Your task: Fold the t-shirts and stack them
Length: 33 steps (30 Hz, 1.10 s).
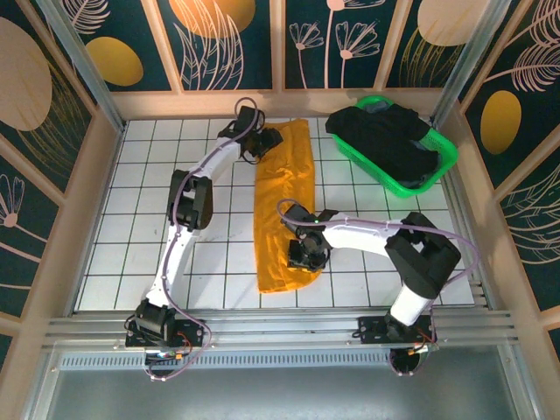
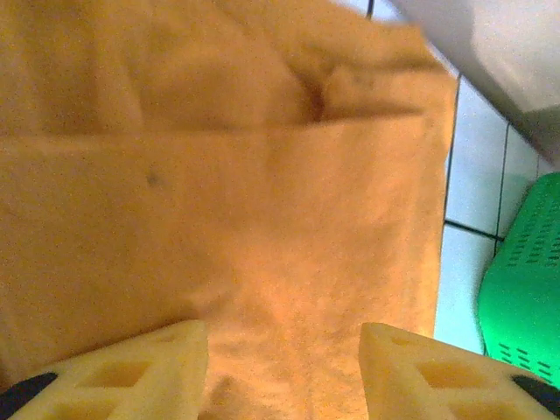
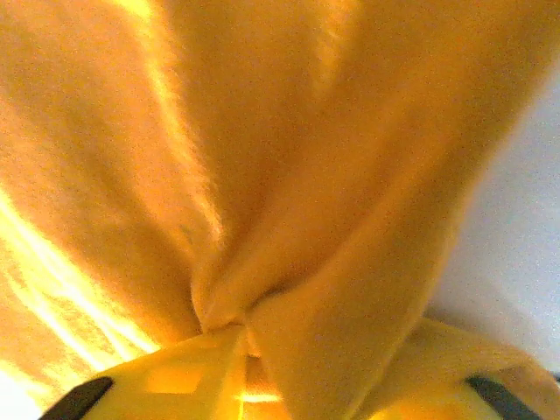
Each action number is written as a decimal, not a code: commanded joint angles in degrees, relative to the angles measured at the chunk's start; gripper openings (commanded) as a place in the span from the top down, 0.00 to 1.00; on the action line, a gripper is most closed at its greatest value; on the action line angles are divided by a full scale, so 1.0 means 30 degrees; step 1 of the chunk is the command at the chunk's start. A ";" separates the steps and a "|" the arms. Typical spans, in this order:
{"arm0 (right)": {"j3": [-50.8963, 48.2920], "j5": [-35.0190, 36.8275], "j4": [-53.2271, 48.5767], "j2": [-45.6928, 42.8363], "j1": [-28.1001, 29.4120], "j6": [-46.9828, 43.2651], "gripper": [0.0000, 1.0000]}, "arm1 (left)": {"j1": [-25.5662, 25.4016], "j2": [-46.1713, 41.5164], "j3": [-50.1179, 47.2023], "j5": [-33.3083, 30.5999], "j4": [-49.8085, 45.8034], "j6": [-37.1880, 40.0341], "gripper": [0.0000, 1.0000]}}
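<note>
The mustard t-shirt [image 1: 284, 210] lies on the tiled table as a long narrow strip running from far to near. My left gripper [image 1: 265, 142] is over its far end. In the left wrist view its fingers stand well apart above flat cloth [image 2: 245, 219], open [image 2: 283, 367] with nothing between them. My right gripper [image 1: 306, 256] sits on the strip's near right edge. In its wrist view a bunched fold of the shirt [image 3: 306, 175] stands between the partly parted fingers [image 3: 289, 385] and drapes over the right one. The black t-shirt [image 1: 385, 140] is heaped in the basket.
The green plastic basket [image 1: 446, 156] stands at the far right of the table, and its side shows in the left wrist view [image 2: 525, 306]. Wooden walls close off the table at the left, back and right. White tiles [image 1: 140, 227] lie bare on the left.
</note>
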 commanded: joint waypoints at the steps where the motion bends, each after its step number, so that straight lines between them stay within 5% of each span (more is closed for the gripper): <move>1: -0.0217 0.1074 -0.3254 -0.1880 0.0149 0.0922 0.63 | 0.0246 -0.2509 -0.0066 -0.1241 -0.0715 0.1069 0.44; 5: -0.0359 0.2158 -0.4598 -0.4318 -0.0202 0.0979 0.56 | -0.0030 -0.7359 -0.5654 -0.2399 -0.0342 0.1623 0.42; 10: -0.2928 0.1370 -0.3770 -0.5842 -0.0240 -0.0014 0.50 | -0.0816 -1.3451 -1.5072 -0.1373 -0.0004 0.1987 0.45; 20: -0.3792 -0.0322 -0.0694 -0.3335 0.0489 -0.0987 0.50 | -0.2356 -2.2109 -2.7958 0.1581 -0.4506 0.4043 0.49; 23: -0.3427 -0.0816 0.0187 -0.2648 0.0511 -0.0479 0.57 | -0.2620 -2.3349 -3.0015 0.2819 -0.4570 0.3455 0.48; 28: -0.3259 -0.0926 0.0193 -0.1913 0.0685 0.0226 0.89 | -0.4538 -2.3902 -3.1200 0.4758 -0.4511 0.2583 0.48; 33: -0.3461 -0.1504 0.0133 -0.2892 0.0746 0.0891 1.00 | -0.5887 -2.3896 -3.1909 0.5989 -0.3529 0.1217 0.48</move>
